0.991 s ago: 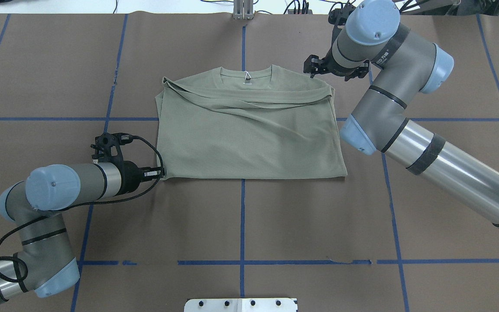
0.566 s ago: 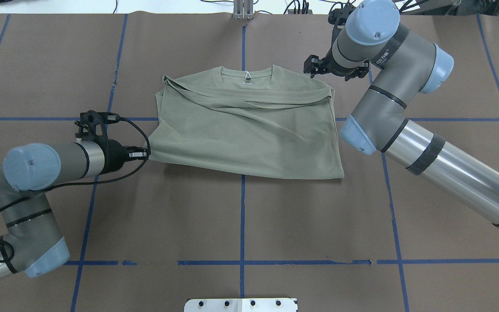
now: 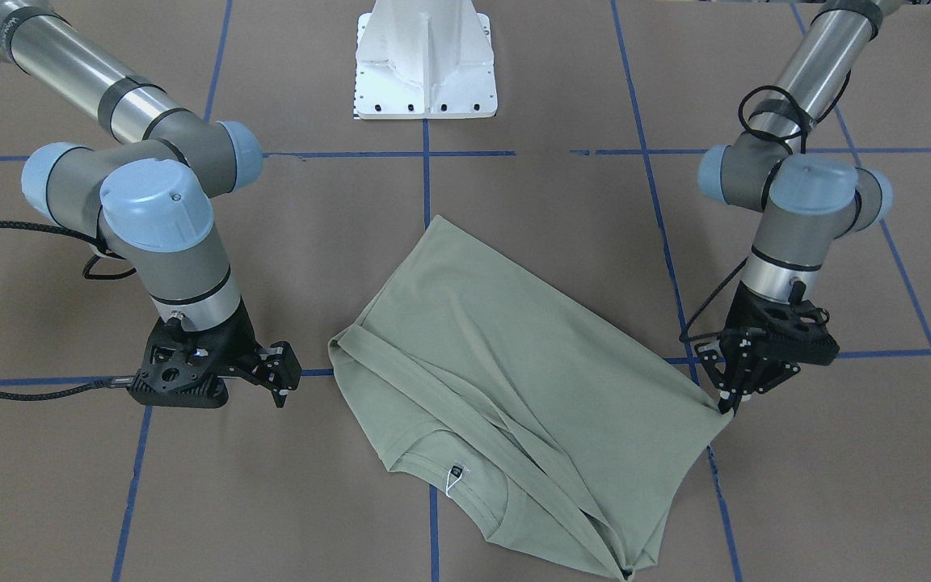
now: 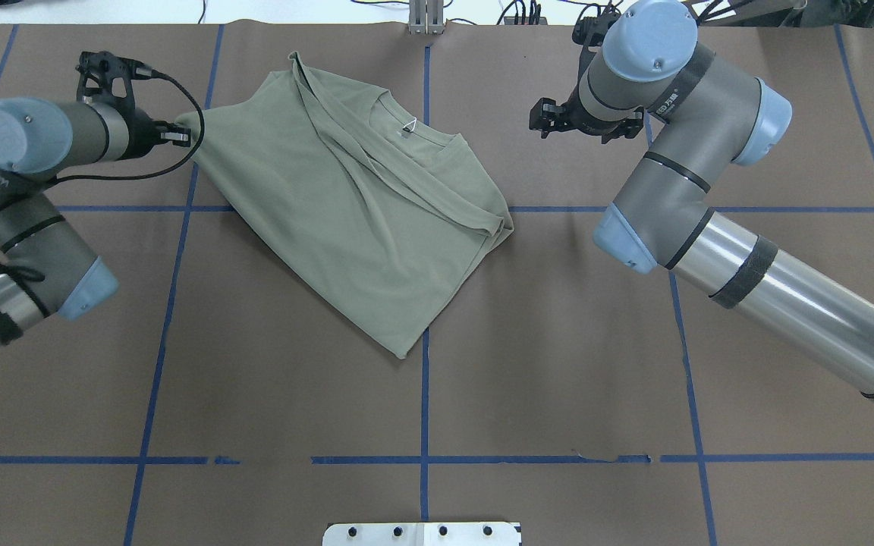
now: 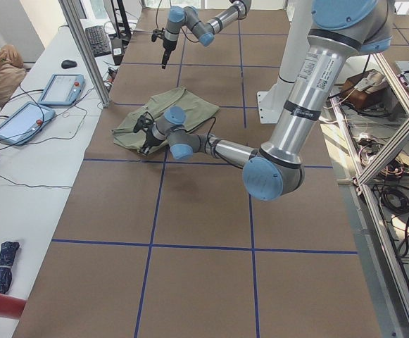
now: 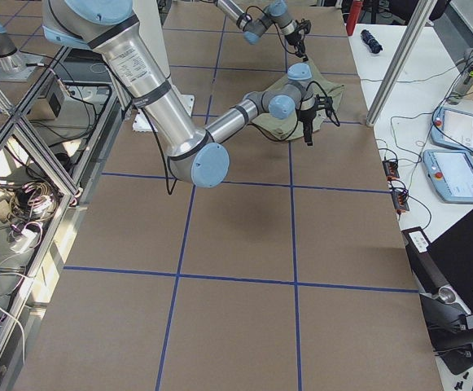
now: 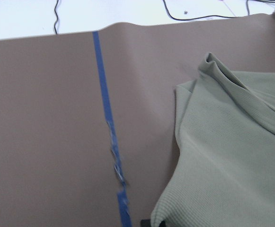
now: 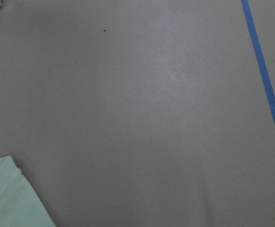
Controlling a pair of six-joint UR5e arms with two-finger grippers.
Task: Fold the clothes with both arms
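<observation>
Counter (image 4: 558,364): brown sheet marked off by a blue tape (image 4: 424,394) grid.

My right arm (image 4: 710,220) comes in from the near right and bends over the far right side. My left arm (image 4: 27,144) is folded back on the far left.

Shirt (image 4: 331,227): lies flat but askew on the far half, mostly left of the centre tape line. Its sleeves (image 4: 376,171) are folded across the chest in bands. The collar (image 4: 422,144) faces up toward the far edge. One hem corner points back at me and touches the centre line.

Left claw (image 4: 183,136): pinched tight on the other hem corner at the far left, with the cloth drawn to a point there.

Right claw (image 4: 539,121): fingers apart, holding nothing, well to the right of the shirt and not touching it. Its wrist camera catches only a scrap of pale cloth at one corner.

Tag (image 4: 409,125): white, at the neck label inside the collar.
</observation>
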